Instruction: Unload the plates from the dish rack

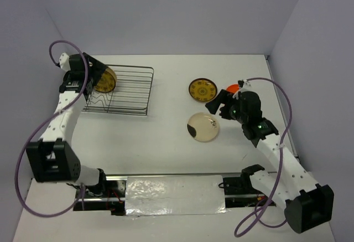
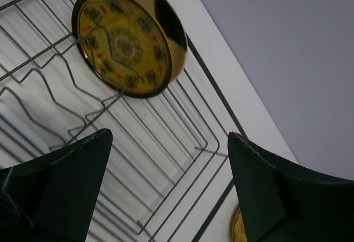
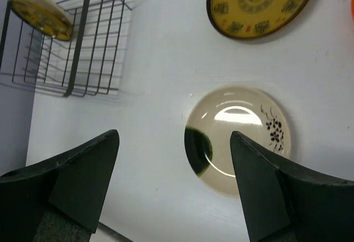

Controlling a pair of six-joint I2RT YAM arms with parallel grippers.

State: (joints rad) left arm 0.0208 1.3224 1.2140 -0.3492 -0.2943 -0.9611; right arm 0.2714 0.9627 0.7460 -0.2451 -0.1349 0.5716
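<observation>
Top external view: the left gripper (image 1: 94, 81), jaws spread wide and empty, hangs at the upper left beside the yellow-gold round plate with dark ringed pattern (image 1: 105, 80), one of two plates standing in the dark rectangular wire dish rack (image 1: 131, 93). Right of centre on the white table (image 1: 160, 142) lie a matching yellow-gold patterned plate (image 1: 202, 89), a plain orange-red plate (image 1: 232, 87) and a glossy beige plate with a dark blotch (image 1: 203, 127). The right gripper (image 1: 219, 104) hovers next to them.

Left wrist view: open fingers frame the upright yellow-gold plate (image 2: 130, 37), which leans in a wavy wire divider (image 2: 83, 124). A pinch landing off-centre on that glossy rim could let it slip, or the divider could snag it and the rack lift with it.

Right wrist view: the right gripper (image 3: 174, 137), jaws apart and holding nothing, sits above the beige plate (image 3: 238, 139). A careless sweep could nudge it into its neighbours.
</observation>
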